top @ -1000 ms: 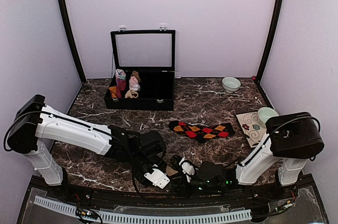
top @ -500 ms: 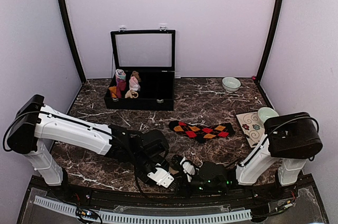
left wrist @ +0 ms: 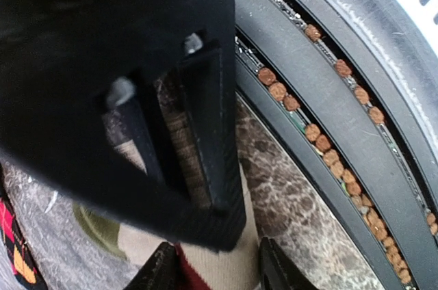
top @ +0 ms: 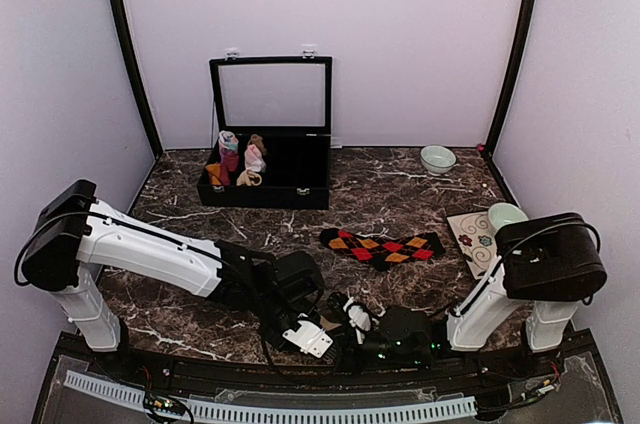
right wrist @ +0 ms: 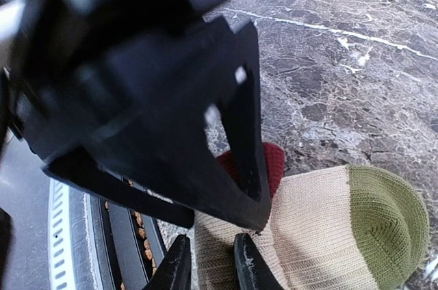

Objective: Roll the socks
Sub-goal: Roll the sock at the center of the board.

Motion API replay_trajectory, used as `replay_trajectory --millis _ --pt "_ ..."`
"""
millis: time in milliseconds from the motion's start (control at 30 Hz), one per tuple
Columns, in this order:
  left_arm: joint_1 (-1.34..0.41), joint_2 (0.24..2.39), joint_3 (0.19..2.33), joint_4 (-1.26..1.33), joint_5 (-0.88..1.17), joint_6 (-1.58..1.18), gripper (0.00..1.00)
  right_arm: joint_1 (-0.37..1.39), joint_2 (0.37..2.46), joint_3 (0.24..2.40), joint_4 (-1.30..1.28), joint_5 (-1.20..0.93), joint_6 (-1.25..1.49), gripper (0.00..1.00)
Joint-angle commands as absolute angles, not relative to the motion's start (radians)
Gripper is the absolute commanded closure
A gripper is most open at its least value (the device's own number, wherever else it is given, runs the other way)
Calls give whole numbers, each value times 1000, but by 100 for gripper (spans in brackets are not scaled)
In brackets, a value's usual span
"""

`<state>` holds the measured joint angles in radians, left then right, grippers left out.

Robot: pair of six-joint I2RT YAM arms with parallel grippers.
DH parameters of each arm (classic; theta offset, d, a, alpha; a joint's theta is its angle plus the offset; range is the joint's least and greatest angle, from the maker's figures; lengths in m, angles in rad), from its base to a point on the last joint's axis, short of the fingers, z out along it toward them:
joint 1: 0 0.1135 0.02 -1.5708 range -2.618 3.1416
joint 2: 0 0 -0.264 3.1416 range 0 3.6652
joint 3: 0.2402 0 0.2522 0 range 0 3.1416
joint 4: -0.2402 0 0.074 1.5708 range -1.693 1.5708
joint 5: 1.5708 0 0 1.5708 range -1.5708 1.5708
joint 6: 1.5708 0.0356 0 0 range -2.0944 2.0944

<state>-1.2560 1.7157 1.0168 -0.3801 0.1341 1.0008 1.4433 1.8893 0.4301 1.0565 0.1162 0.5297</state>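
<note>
Shift: your left end effector (left wrist: 217,271) tightens onto cream sock (right wrist: 328,235); right end effector (right wrist: 213,266) stays clenched on it.

Box (top: 265,184) at back of table (top: 400,189), small rolls (top: 238,162) in its left compartments. Bowl (top: 437,158) right of box. Flat sock (top: 382,246) front-right of box, mat (top: 468,240) with cup (top: 505,215) farther right. Second sock (right wrist: 328,228) far in front of box.

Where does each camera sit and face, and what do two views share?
Top external: above and behind, looking down on the marble table; left arm, right arm show.
Left wrist: on left arm, facing the cream sock; left gripper shows.
Right wrist: on right arm, facing that sock; right gripper shows.
Shared: the sock, both wrist views.
</note>
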Motion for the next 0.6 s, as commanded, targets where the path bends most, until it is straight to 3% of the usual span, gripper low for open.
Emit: replay_trajectory --millis 0,267,367,467,567 --pt "-1264 1744 1007 -349 142 977 61 1444 1980 339 672 77 572 79" --pt "-1264 1754 934 -280 124 955 62 1444 2006 311 743 81 592 79" --pt "-1264 1765 929 -279 114 947 76 1443 2013 297 786 94 609 78" --pt "-1262 1771 930 -288 103 939 96 1443 1999 273 831 122 621 79" --pt "-1255 1788 947 -322 119 930 100 1443 1938 229 886 189 626 79"
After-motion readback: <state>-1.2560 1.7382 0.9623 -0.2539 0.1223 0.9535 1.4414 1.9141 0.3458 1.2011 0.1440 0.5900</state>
